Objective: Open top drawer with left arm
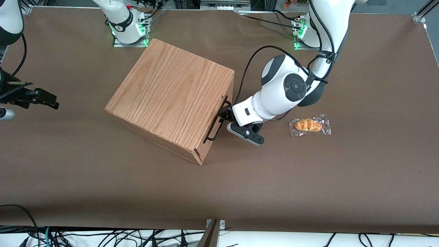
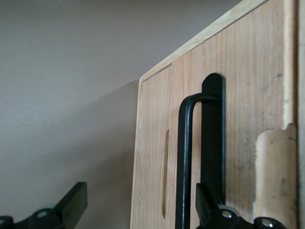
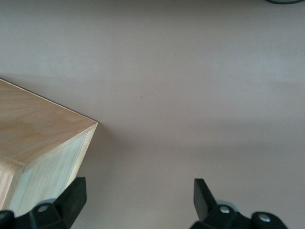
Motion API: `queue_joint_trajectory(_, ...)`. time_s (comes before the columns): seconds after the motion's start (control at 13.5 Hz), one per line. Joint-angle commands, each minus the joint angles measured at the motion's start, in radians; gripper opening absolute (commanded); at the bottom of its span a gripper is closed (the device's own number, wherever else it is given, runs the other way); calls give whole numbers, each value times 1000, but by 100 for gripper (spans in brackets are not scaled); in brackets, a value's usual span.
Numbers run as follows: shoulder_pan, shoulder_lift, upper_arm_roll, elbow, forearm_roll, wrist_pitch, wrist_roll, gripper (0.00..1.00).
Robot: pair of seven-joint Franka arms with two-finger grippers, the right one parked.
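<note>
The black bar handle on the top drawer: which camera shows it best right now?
The left wrist view. The handle fills it close up, standing off the drawer front, one finger beside it. The front view shows the handle thin and edge-on, with the open gripper at it. The right wrist view misses it.

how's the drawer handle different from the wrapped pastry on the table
The drawer handle is a thin black wire bar fixed to the top drawer front; the wrapped pastry is a plump orange roll lying loose in clear plastic. The left arm's claw is at the handle, fingers spread, while the pastry sits untouched, farther toward the working arm's end. Only the handle is long and narrow.
</note>
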Motion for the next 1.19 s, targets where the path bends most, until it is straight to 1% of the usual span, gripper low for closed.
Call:
queue_joint_trajectory(0.0, -16, 19, 13, 14, 5, 6, 6, 100)
queue_joint_trajectory(0.15, -18, 28, 12, 16, 66, 6, 5, 100)
queue_joint_trajectory(0.52, -12, 34, 12, 14, 187, 0, 5, 100)
queue_joint_trajectory(0.74, 4, 34, 20, 16, 198, -2, 8, 100)
queue_joint_trajectory(0.89, 34, 34, 21, 16, 204, -7, 8, 100)
queue_joint_trajectory(1.04, 66, 31, 20, 16, 253, -10, 25, 100)
queue_joint_trajectory(1.11, 80, 29, 20, 16, 253, -16, 23, 100)
